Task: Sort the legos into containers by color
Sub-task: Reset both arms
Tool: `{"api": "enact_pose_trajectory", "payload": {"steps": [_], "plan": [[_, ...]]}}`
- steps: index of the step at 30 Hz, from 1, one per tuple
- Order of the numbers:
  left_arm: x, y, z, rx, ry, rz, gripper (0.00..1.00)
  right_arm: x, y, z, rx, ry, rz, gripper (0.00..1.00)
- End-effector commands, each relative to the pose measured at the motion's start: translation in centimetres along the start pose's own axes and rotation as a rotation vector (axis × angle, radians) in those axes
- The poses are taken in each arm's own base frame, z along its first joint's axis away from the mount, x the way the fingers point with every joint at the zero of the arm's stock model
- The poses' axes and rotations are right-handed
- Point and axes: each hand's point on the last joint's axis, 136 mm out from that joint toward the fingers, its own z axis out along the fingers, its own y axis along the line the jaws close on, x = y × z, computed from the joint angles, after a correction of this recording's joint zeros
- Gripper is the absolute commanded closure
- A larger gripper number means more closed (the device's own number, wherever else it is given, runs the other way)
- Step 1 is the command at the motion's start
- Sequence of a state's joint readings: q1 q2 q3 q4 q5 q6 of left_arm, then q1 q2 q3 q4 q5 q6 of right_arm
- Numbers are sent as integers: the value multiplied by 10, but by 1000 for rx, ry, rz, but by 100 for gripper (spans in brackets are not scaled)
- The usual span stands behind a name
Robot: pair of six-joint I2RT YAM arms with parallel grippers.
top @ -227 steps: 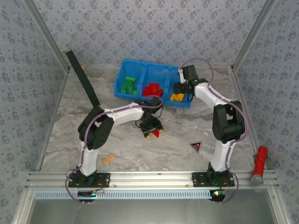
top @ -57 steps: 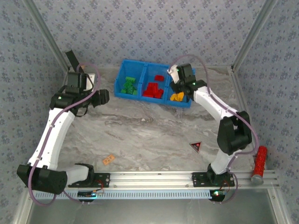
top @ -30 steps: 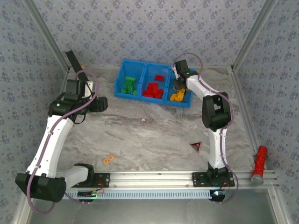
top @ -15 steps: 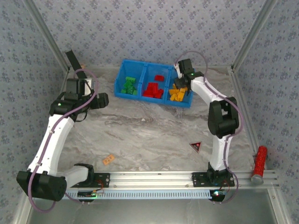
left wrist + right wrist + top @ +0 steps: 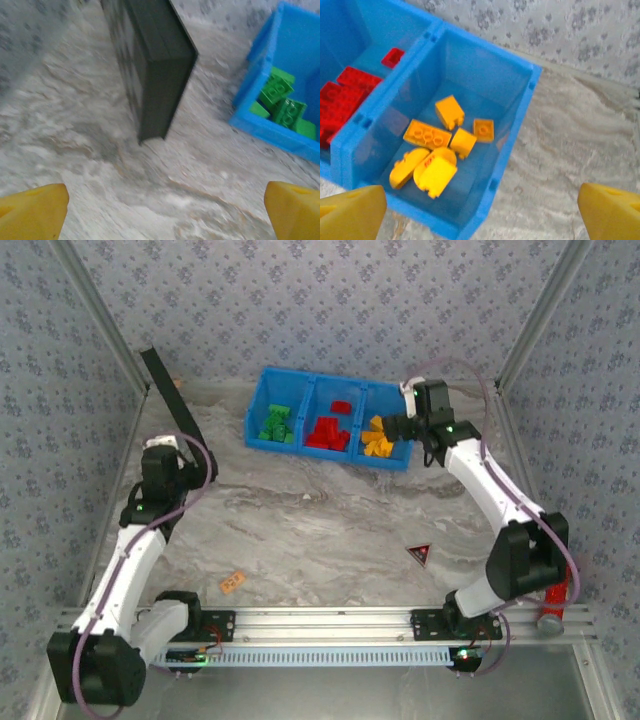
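Trouble looks likeliest around the blue bin (image 5: 300,450), since the legos already lie sorted in its three containers: green legos (image 5: 275,425) in the left one, red legos (image 5: 328,430) in the middle, yellow-orange legos (image 5: 378,443) in the right, and I see no loose brick on the table (image 5: 300,520). The right gripper (image 5: 392,428) hangs just beside the right-hand container with its fingers spread wide and nothing between them. A low or careless swing of that arm could, I judge, catch the thin wall and shove or tip the light bin, mixing the colours. The left gripper (image 5: 160,453), likewise spread wide and empty, sits near the black slab (image 5: 175,405) by the left wall, and a turn toward it might knock the slab toward the green end. Another slip would be taking the pale orange flat piece (image 5: 232,582) for a yellow-orange brick. Much is uncertain. The right arm covers the bin's right edge from above. The left wrist view is blurred and cuts off all but a corner of the green container, and the right wrist view crops the red one. The bricks overlap too much to count, and whether any brick lies beneath an arm I cannot tell.
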State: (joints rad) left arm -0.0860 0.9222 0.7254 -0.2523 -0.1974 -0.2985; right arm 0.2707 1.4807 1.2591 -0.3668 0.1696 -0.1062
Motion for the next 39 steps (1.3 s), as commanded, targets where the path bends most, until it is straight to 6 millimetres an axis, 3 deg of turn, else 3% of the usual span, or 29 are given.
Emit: {"api": "enact_pose_trajectory", "payload": {"steps": [1, 7, 13, 18, 24, 28, 39], "plan": [[-30, 18, -2, -99, -206, 28, 0, 29, -3, -13, 8, -9, 97, 0], [15, 46, 27, -220, -226, 87, 0, 85, -5, -28, 32, -123, 187, 0], [35, 42, 55, -191, -291, 139, 0, 119, 3, -30, 7, -97, 181, 0], [41, 26, 83, -122, -282, 198, 0, 129, -2, -35, 33, -112, 198, 0], [65, 10, 106, -23, -282, 257, 0, 132, 6, -41, -16, -169, 156, 0], [69, 1, 122, 76, -160, 256, 0, 137, 4, -44, -10, -210, 144, 0], [69, 8, 126, 109, -116, 208, 0, 158, -42, -35, 112, -351, 213, 0]]}}
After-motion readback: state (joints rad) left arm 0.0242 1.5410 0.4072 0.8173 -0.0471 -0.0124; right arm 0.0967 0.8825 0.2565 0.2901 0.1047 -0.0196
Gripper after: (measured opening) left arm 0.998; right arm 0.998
